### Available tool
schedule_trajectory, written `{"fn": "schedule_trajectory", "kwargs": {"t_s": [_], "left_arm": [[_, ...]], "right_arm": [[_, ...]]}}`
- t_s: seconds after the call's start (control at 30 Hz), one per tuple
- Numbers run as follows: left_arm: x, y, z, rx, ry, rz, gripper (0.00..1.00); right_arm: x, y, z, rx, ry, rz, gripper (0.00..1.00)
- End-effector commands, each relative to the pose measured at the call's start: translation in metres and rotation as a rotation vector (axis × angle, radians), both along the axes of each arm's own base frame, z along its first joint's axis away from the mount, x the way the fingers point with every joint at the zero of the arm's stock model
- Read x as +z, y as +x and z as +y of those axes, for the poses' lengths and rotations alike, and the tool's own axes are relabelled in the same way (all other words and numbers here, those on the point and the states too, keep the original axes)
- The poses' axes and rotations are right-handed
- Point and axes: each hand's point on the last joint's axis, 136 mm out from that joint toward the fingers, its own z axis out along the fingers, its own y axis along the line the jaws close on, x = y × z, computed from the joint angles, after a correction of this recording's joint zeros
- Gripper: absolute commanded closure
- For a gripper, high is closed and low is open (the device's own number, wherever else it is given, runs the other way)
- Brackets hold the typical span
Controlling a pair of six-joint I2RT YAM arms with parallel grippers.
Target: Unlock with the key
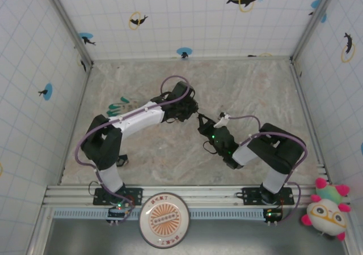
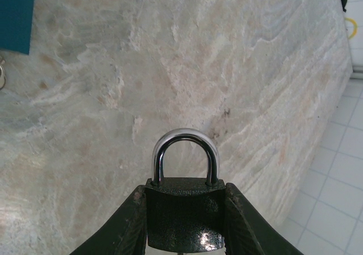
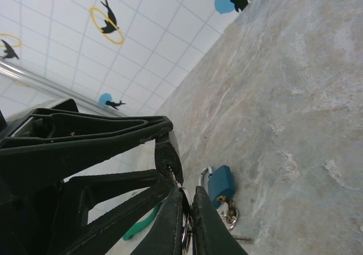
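A black padlock [image 2: 184,215] with a chrome shackle [image 2: 185,150] sits upright between the fingers of my left gripper [image 2: 185,191], which is shut on its body. Both shackle legs sit in the body. In the right wrist view my right gripper [image 3: 190,197] is shut on a silver key [image 3: 175,179]. The key's tip is at the keyhole on the underside of the black padlock [image 3: 166,156]. In the top view the left gripper [image 1: 191,111] and right gripper [image 1: 202,122] meet tip to tip above the middle of the marble floor.
A blue padlock [image 3: 220,181] with a key ring [image 3: 229,215] lies on the floor beyond the grippers, also at the corner of the left wrist view as the blue padlock [image 2: 14,17]. Green shapes [image 1: 116,107] lie at the left. Tiled walls enclose the floor.
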Motion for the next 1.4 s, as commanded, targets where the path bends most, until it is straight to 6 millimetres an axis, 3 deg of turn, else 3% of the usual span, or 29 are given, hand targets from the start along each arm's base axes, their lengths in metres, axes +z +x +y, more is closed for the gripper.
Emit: {"fn": "schedule_trajectory", "kwargs": {"t_s": [0.0, 0.27, 0.57, 0.8, 1.37], "left_arm": [[0.002, -0.022, -0.026, -0.097, -0.013, 0.032, 1.0], [0.003, -0.025, -0.031, -0.101, 0.003, 0.026, 1.0], [0.002, -0.028, -0.038, -0.122, 0.001, 0.04, 1.0], [0.004, -0.029, -0.04, -0.127, -0.008, 0.042, 1.0], [0.028, -0.032, -0.05, -0.207, -0.064, -0.031, 1.0]], "right_arm": [[0.027, 0.011, 0.007, -0.017, 0.002, -0.054, 1.0], [0.044, 0.008, 0.019, 0.019, 0.066, -0.131, 1.0], [0.062, 0.008, 0.039, 0.075, 0.008, -0.207, 1.0], [0.062, 0.012, 0.048, 0.096, -0.024, -0.208, 1.0], [0.052, 0.039, 0.043, 0.147, 0.079, -0.137, 0.99]]}}
